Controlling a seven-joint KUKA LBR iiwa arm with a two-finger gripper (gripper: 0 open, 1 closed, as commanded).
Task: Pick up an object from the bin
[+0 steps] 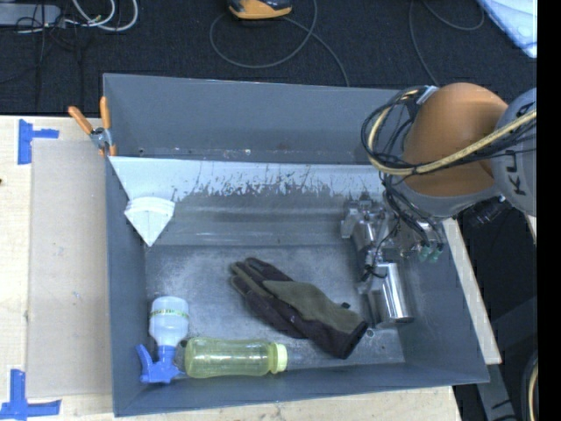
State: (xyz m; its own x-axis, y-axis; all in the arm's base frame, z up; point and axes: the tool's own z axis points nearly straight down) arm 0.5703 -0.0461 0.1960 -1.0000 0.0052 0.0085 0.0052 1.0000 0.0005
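At right of bin, claw beside dark glove; claw state cannot tell; bottle apart

Probably a robotics lab; loose cables on dark carpet.

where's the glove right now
In the camera view the dark glove lies mid-floor in the bin, its right end beside the tool, the yellow-green bottle just below-left.

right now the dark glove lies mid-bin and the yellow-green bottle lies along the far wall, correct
Not quite. The camera view shows the yellow-green bottle lying along the near wall of the bin, toward its left. The dark glove does lie mid-bin.
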